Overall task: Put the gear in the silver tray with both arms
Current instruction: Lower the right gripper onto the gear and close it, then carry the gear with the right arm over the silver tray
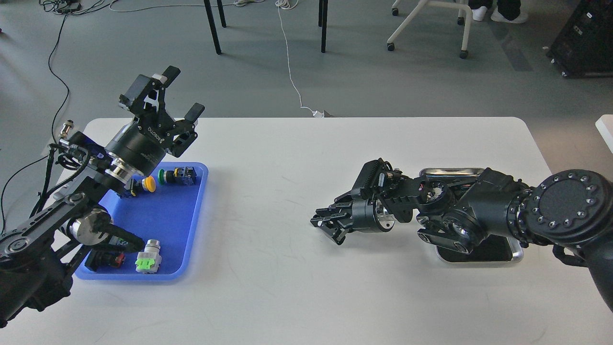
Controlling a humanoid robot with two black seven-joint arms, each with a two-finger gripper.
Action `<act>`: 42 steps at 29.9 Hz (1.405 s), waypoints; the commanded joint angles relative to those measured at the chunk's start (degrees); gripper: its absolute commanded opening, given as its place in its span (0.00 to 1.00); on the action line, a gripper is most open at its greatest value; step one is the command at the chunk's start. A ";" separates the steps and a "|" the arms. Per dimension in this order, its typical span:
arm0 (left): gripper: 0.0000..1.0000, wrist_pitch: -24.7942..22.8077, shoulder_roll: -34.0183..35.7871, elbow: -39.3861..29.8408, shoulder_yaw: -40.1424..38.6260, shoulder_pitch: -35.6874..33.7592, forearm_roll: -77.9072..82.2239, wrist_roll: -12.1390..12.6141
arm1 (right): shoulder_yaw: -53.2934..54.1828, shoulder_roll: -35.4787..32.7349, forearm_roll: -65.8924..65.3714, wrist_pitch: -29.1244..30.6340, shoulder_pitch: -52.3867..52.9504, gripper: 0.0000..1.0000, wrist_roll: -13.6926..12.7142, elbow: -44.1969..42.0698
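My right gripper lies low over the white table, left of the silver tray. Its fingers are drawn together on a small dark gear, which barely shows between the tips. My right arm crosses over the silver tray and hides most of it; only the far rim and the near right corner show. My left gripper is open and empty, raised above the far end of the blue plastic tray.
The blue tray at the left holds several push-button parts: a yellow one, a green-and-black one, a grey-and-green one and a red-and-black one. Chair legs and cables are on the floor beyond the table.
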 commanded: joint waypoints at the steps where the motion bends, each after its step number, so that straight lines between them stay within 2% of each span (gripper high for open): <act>1: 0.98 -0.02 0.02 0.01 -0.01 -0.06 0.00 0.00 | -0.06 0.01 0.08 0.02 0.08 0.16 0.00 -0.01; 13: 0.98 -0.02 -0.07 0.01 -0.01 -0.06 0.00 0.00 | 0.11 0.01 0.25 0.64 6.93 0.16 0.00 0.16; 21: 0.99 -0.02 -0.25 -0.26 0.08 -0.06 0.00 0.00 | -0.50 0.01 -0.53 0.73 13.26 0.16 0.00 4.81; 35: 0.99 -0.02 -2.00 -0.35 0.52 -0.06 0.09 0.00 | -1.73 -32.40 -11.33 0.82 13.09 0.16 0.00 17.65; 42: 0.99 -1.43 -3.23 -0.35 0.26 -0.06 0.09 0.00 | -1.73 -40.41 -16.35 0.82 8.88 0.17 0.00 18.18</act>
